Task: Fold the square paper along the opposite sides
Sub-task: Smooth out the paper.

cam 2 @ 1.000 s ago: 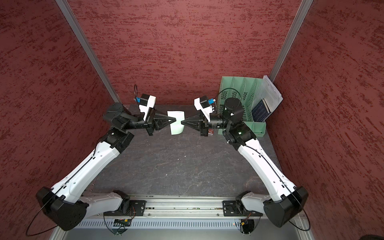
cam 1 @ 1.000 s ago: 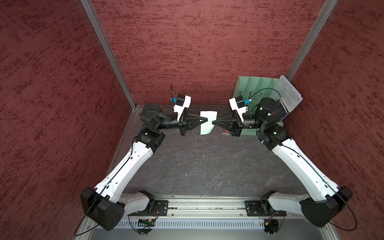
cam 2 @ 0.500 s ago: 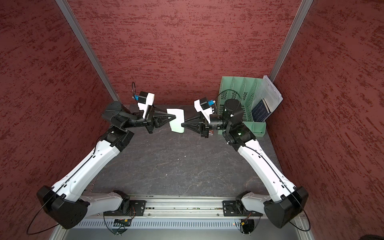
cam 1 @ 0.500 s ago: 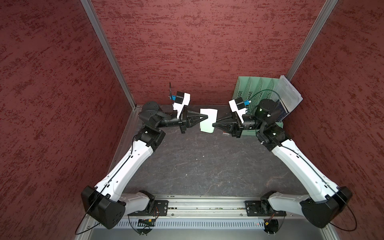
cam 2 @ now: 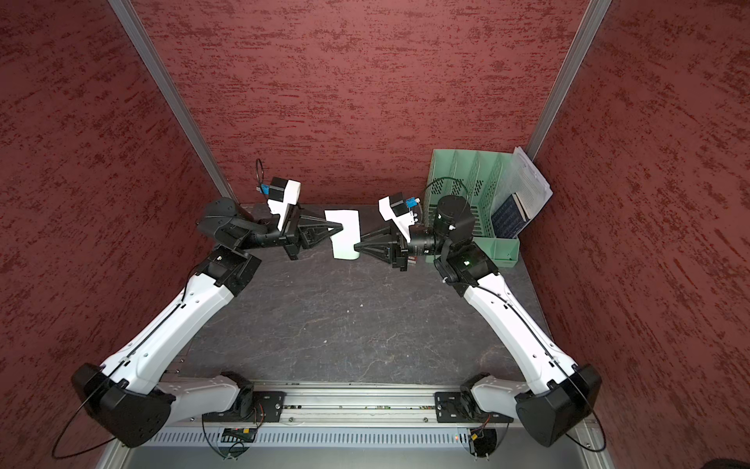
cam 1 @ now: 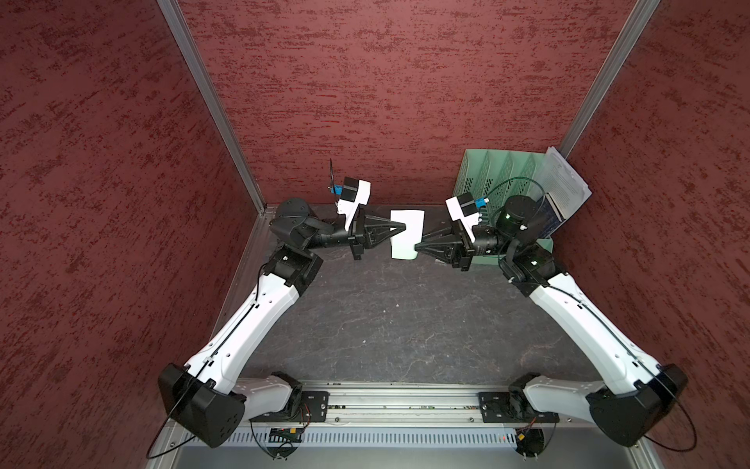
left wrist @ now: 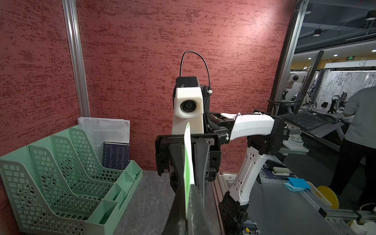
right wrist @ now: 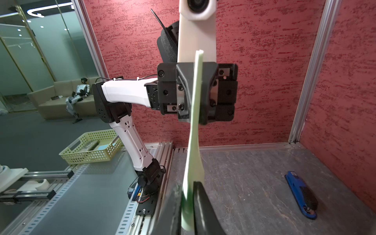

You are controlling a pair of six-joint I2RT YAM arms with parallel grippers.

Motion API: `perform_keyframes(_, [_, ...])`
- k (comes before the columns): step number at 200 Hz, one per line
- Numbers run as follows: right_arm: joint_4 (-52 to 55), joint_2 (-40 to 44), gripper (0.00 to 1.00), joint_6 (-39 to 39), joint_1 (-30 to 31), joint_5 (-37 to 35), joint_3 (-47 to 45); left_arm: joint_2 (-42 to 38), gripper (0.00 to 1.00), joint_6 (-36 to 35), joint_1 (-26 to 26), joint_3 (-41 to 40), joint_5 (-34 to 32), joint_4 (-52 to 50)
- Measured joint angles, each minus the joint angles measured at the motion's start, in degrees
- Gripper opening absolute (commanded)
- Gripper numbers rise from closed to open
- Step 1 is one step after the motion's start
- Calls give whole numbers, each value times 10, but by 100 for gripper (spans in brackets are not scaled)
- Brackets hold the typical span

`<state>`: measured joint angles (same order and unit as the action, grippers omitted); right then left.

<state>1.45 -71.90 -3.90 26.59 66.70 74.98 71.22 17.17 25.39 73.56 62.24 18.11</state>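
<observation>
Clamped shut with left fingers on one edge of the paper (cam 1: 404, 249), right fingers slightly open around the opposite edge. Held upright in the air, above the bench (cam 1: 406, 325). Could tear with any pulling apart; could slip and drop with one pinch loosened; could crease crooked with a twist.

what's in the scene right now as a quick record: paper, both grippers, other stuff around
square paper: pale sheet held up off the table between both grippers
left gripper: shut on one side edge
right gripper: slightly open around the opposite edge, closing
file rack: green, back right corner, holds white printed sheets and a dark booklet
stapler: blue, lying on the table
</observation>
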Motion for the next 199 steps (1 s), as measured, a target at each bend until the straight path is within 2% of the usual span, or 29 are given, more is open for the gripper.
perform_keyframes(33, [-2, 1, 0, -2, 1, 0, 0, 0, 0, 0, 0, 1, 0, 0])
perform_keyframes(44, [-1, 1, 13, -2, 1, 0, 0, 0, 0, 0, 0, 1, 0, 0])
perform_keyframes(52, [-1, 1, 16, -2, 1, 0, 0, 0, 0, 0, 0, 1, -1, 0])
perform_keyframes(60, [-1, 1, 15, -2, 1, 0, -1, 0, 0, 0, 0, 1, -2, 0])
perform_keyframes(75, [-1, 1, 0, -2, 2, 0, -2, 0, 0, 0, 0, 4, -5, 0])
perform_keyframes(102, [-5, 1, 0, -2, 2, 0, -4, 0, 0, -1, 0, 5, -4, -1])
perform_keyframes(115, [-7, 1, 13, -2, 2, 0, -5, 0, 0, -1, 0, 5, -4, -1])
perform_keyframes(124, [-8, 2, 17, -2, 2, 0, -7, 0, 0, -1, 0, 5, -5, -1])
perform_keyframes(134, [-8, 2, 15, -2, 3, 0, -10, 0, 0, -1, 0, 7, -7, -1])
perform_keyframes(148, [-9, 2, 0, -5, 3, 0, -15, 0, 0, -2, 0, 10, -8, -1])
perform_keyframes(184, [-13, 3, 0, -6, 4, 0, -18, 0, 0, -5, 0, 11, -7, -2])
perform_keyframes(194, [-12, 3, 10, -6, 4, 0, -18, 0, 0, -5, 0, 11, -8, -2])
perform_keyframes(199, [-12, 3, 12, -5, 4, 0, -19, 0, 0, -5, 0, 11, -8, -2])
